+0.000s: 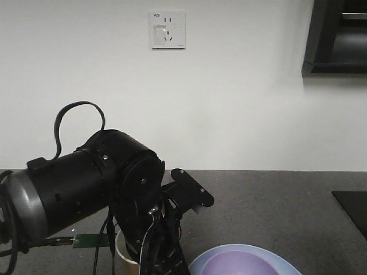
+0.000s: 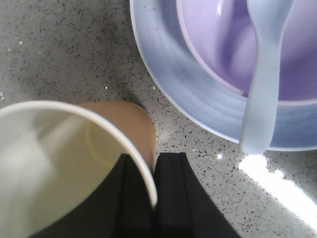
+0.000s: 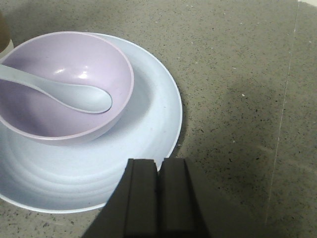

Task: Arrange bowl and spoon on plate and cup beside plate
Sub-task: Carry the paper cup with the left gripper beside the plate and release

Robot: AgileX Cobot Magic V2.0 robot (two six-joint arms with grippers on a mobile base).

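Black fingers [image 2: 168,198] of my left gripper [image 2: 154,196] fill the bottom of the left wrist view, pinching the wall of the cup [image 2: 64,163]: one finger sits inside against the white interior, the other outside against the brown paper, with the rolled rim between them. I see the cup standing on the speckled grey counter [image 2: 59,49] just beside the plate [image 2: 168,79], not touching its rim as far as I can tell.

On the plate sits the bowl [image 2: 213,34], off-centre toward one side. I can see the spoon [image 2: 262,74] lying in the bowl, scoop down inside and handle resting over the bowl's rim, reaching out above the plate's edge.

From the right wrist view, my right gripper [image 3: 159,191] hovers over the near rim of the plate, its two fingers pressed together with nothing between them. Beyond the plate on that side I see only bare counter.

In the front view, my left arm [image 1: 86,183] blocks most of the scene; the cup's rim shows under it, next to the plate's edge at the bottom, and a wall socket [image 1: 167,30] sits high on the white wall behind.
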